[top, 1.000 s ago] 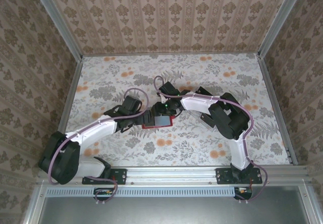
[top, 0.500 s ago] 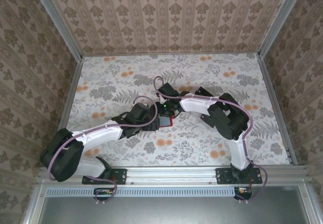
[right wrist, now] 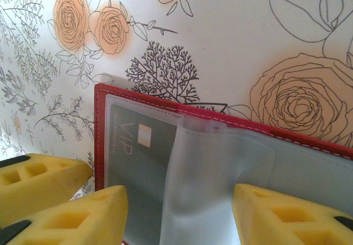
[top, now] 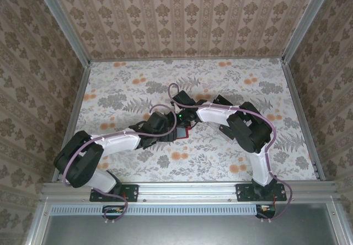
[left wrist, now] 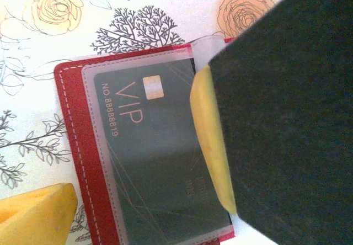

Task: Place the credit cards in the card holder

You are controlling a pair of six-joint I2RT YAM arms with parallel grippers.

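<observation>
Left end effector point(left wrist: 126, 179) advanced over card holder point(left wrist: 69, 145); card point(left wrist: 160, 162) reads VIP.

Red holder point(left wrist: 69, 145) lies open and flat. One dark VIP card point(left wrist: 149, 162) sits inside its clear sleeve point(left wrist: 185, 54), print running along the holder's stitched edge.

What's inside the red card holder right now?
The card holder has a dark card marked VIP in a clear sleeve. A yellow pad covers its right end; other pockets are hidden.
</observation>
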